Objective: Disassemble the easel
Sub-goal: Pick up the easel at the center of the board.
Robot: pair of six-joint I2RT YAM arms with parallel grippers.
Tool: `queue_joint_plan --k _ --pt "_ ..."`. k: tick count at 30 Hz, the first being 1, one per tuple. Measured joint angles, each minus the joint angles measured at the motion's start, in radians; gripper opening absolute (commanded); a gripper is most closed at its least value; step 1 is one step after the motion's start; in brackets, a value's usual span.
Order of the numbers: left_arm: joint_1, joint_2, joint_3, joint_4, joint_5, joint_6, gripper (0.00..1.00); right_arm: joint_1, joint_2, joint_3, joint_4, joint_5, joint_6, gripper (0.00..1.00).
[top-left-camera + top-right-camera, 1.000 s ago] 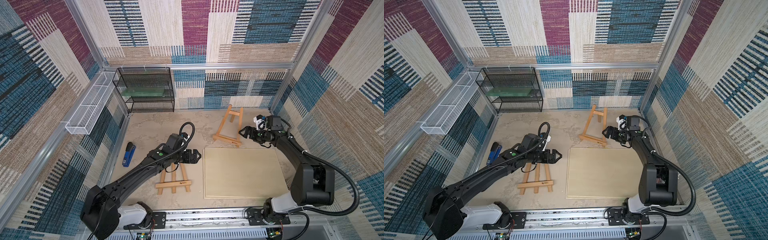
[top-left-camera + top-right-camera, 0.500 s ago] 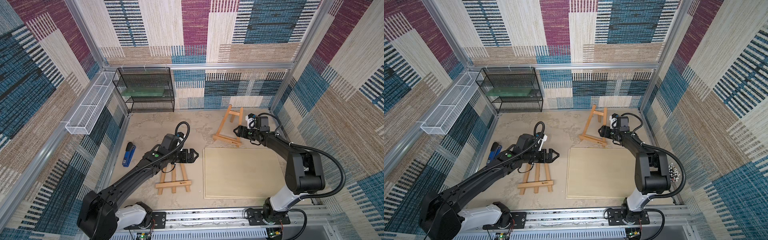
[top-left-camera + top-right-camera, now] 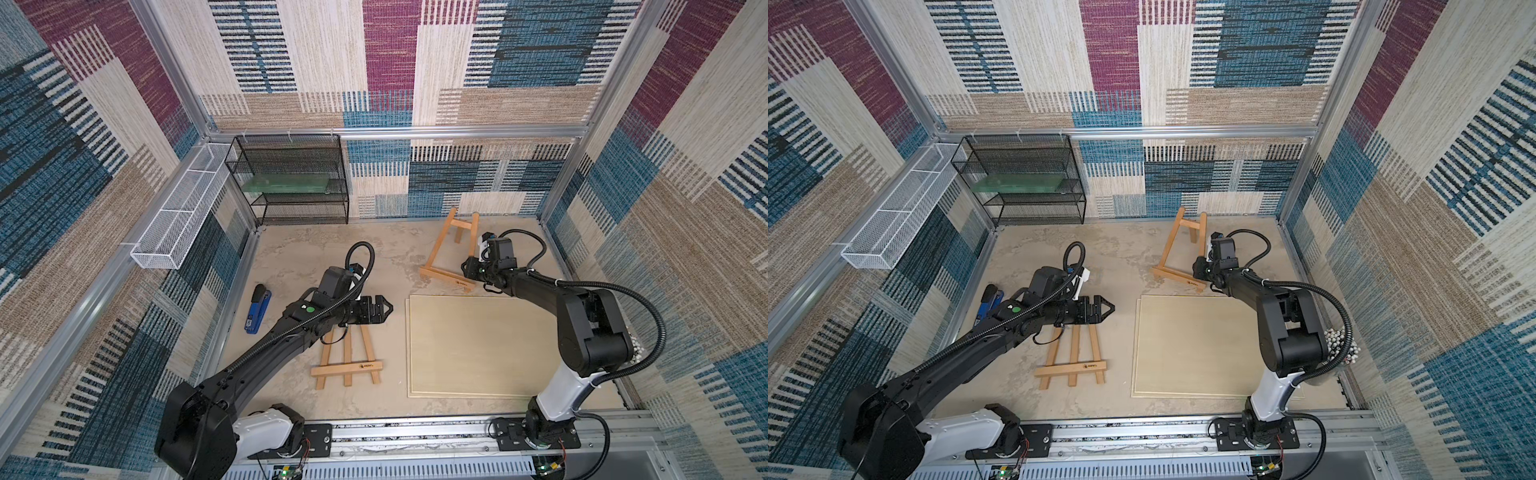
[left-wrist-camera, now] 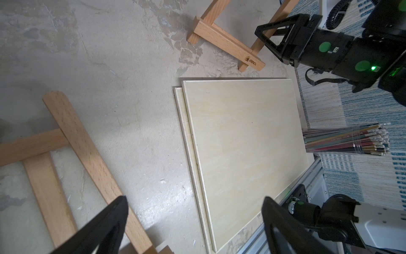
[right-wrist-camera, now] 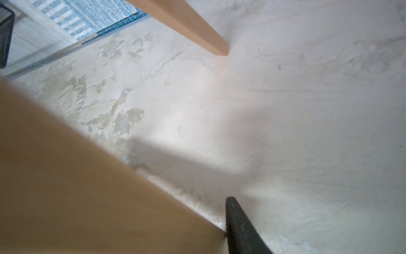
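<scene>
- Two easels sit on the counter [image 3: 316, 257]. The standing easel [image 3: 444, 279] is at the rear right, just behind the stacked boards [image 3: 478, 345]. The flat easel [image 3: 347, 368] lies nearer the front, left of the boards.
- The right gripper [image 3: 468, 269] is at the standing easel's leg nearer the right wall, just above the ledge. One finger [image 5: 241, 231] touches wood in the right wrist view, but I cannot tell whether the jaws are clamped on the leg.
- A half-seated pinch on one leg would likely let the frame twist or slip, tipping it onto the boards.
- The left gripper [image 3: 386, 308] hovers over the flat easel's top, jaws wide apart and empty. Nothing braces the standing easel, so a pull may drag it rather than fold it.
- A wide swing of the right arm could knock the paintbrushes [image 4: 345, 140].
</scene>
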State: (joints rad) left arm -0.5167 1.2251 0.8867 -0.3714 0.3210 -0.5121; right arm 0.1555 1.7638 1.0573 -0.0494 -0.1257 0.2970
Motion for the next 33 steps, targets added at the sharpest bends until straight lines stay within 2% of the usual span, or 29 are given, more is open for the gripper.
queue_joint_plan --k 2,5,6,8,14,19,27,33 --pt "0.002 0.0 0.0 0.0 0.0 0.0 0.96 0.003 0.014 0.017 0.006 0.021 0.002 0.28" --pt "0.008 0.0 -0.001 0.0 0.0 0.0 0.96 0.013 0.027 0.04 0.031 0.058 -0.055 0.12" --pt "0.012 0.0 -0.001 0.0 0.0 0.001 0.96 0.016 0.031 0.052 0.031 0.056 0.005 0.07" --pt "0.021 0.0 -0.001 0.0 0.0 0.001 0.96 0.024 0.036 0.064 0.011 0.052 -0.035 0.0" --pt "0.069 0.021 0.037 -0.004 0.008 0.011 0.96 0.035 0.029 0.084 -0.032 0.058 -0.112 0.0" --pt "0.14 0.056 0.108 -0.018 0.029 0.037 0.97 0.038 -0.037 0.084 -0.083 0.054 -0.177 0.0" --pt "0.288 0.181 0.266 -0.032 0.086 0.055 0.95 0.064 -0.177 0.091 -0.11 -0.034 -0.261 0.0" --pt "0.364 0.306 0.406 -0.038 0.167 0.063 0.92 0.147 -0.296 0.068 -0.182 -0.129 -0.309 0.0"
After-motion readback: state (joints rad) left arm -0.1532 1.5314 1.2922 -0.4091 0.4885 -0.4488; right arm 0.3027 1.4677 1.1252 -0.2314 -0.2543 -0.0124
